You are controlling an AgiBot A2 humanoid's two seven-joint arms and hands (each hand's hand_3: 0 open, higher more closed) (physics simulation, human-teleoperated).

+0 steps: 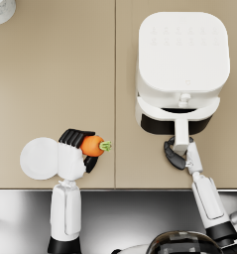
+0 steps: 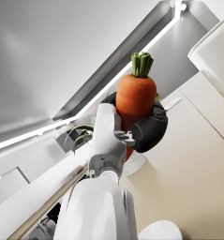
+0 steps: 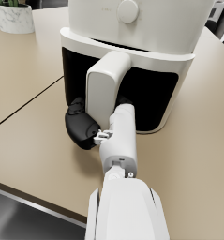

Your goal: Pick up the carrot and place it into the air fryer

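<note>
A: Nearest first: left hand (image 1: 76, 149) has the carrot (image 1: 92, 146), fingers wrapped round the body, green stub poking toward the air fryer (image 1: 182, 59). It's off the table, just beside the white plate (image 1: 39, 158).

B: Right side?

A: Right hand (image 1: 177, 154) is at the drawer handle (image 1: 181, 135), dark thumb curled round it from the left per the right wrist cam. So grasping the handle, I'd say. Drawer looks only slightly out, a dark gap under the white front.

B: So how to do this bit well?

A: My read: pull the handle straight back toward the body, w/o twisting, till the basket opening is wide enough. Keep the carrot high & level so it clears the rim, then bring it across over the seam (image 1: 115, 89) in the tabletop & lower, don't drop.

B: What can't we see?

A: Basket inside is all black, can't tell depth or if anything's in it. Fingers on the handle are mostly hidden behind it. Far back, a marbled pot (image 1: 1, 10) is cut off at the corner; plant visible only in the wrist cams.
</note>
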